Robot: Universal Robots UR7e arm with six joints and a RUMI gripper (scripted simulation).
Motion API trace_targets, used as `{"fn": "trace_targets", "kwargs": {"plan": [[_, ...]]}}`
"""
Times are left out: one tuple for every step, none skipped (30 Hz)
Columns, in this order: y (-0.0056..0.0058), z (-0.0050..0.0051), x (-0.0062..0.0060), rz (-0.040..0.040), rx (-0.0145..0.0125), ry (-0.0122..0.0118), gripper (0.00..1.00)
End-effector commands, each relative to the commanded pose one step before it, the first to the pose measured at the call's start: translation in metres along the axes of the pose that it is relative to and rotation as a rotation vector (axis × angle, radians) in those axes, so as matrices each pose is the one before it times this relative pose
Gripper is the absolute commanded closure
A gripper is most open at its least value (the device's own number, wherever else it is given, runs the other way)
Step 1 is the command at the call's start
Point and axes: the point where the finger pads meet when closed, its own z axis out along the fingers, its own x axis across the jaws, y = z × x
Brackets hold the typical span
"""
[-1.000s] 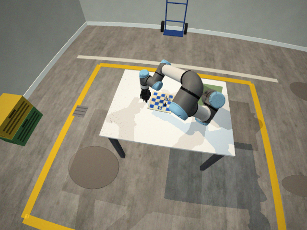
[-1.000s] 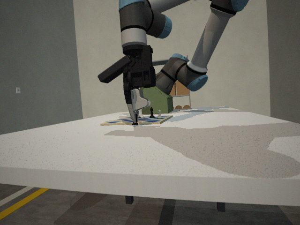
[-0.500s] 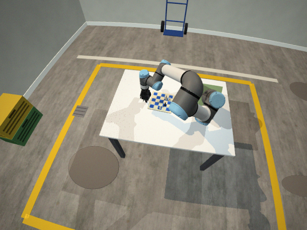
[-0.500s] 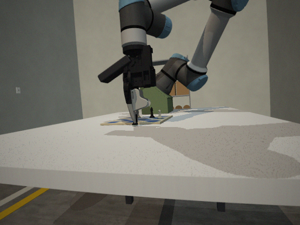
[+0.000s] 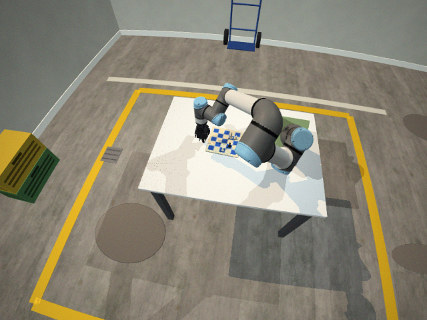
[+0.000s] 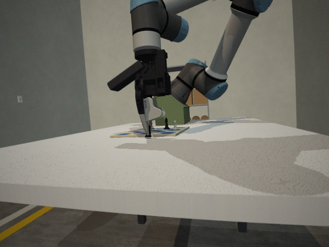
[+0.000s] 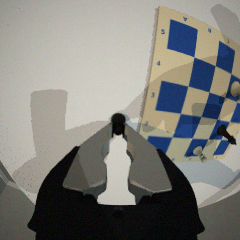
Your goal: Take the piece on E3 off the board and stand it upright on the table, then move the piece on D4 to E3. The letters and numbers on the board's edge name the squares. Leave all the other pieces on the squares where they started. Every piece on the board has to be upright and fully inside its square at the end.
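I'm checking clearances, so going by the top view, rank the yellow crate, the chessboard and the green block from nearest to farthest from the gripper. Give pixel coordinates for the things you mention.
1. Chessboard [image 5: 210, 147] [image 6: 119, 136] [image 7: 172, 95]: just right of the gripper [image 5: 202, 139] [image 6: 147, 130] [image 7: 118, 123].
2. Green block [image 5: 299, 122] [image 6: 172, 114]: farther right, by the arm's base.
3. Yellow crate [image 5: 13, 146]: far left, off the table.
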Motion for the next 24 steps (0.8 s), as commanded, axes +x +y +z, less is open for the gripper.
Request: {"fn": "trace_targets", "kwargs": {"plan": [[-0.00013, -0.00054, -0.00044, -0.00026, 0.00039, -0.00125, 1.00], [0.00000, 0.00000, 0.00000, 0.00000, 0.00000, 0.00000, 1.00], [0.00000, 0.00000, 0.00000, 0.00000, 0.00000, 0.00000, 1.00], [0.00000, 0.00007, 0.00000, 0.00000, 0.00000, 0.00000, 1.00], [0.00000, 0.00011, 0.00000, 0.00000, 0.00000, 0.00000, 1.00], [0.00000, 0.00015, 0.00000, 0.00000, 0.00000, 0.00000, 1.00], [0.00000, 0.00019, 0.00000, 0.00000, 0.00000, 0.00000, 1.00], [0.00000, 0.00022, 0.00000, 0.00000, 0.00000, 0.00000, 1.00], [0.00000, 0.00025, 0.00000, 0.00000, 0.00000, 0.00000, 1.00], [0.00000, 0.00027, 0.00000, 0.00000, 0.00000, 0.00000, 1.00], [0.00000, 0.00029, 0.00000, 0.00000, 0.00000, 0.00000, 1.00], [0.00000, 0.00030, 0.00000, 0.00000, 0.00000, 0.00000, 1.00], [0.00000, 0.00030, 0.00000, 0.00000, 0.00000, 0.00000, 1.00], [0.00000, 0.00029, 0.00000, 0.00000, 0.00000, 0.00000, 1.00], [0.00000, 0.00027, 0.00000, 0.00000, 0.00000, 0.00000, 1.00], [0.00000, 0.00025, 0.00000, 0.00000, 0.00000, 0.00000, 1.00], [0.00000, 0.00022, 0.00000, 0.00000, 0.00000, 0.00000, 1.00], [0.00000, 0.00019, 0.00000, 0.00000, 0.00000, 0.00000, 1.00], [0.00000, 0.00000, 0.00000, 0.00000, 0.00000, 0.00000, 1.00], [0.00000, 0.00000, 0.00000, 0.00000, 0.00000, 0.00000, 1.00], [0.00000, 0.00015, 0.00000, 0.00000, 0.00000, 0.00000, 1.00], [0.00000, 0.00011, 0.00000, 0.00000, 0.00000, 0.00000, 1.00], [0.00000, 0.00007, 0.00000, 0.00000, 0.00000, 0.00000, 1.00], [0.00000, 0.00004, 0.00000, 0.00000, 0.00000, 0.00000, 1.00]]}}
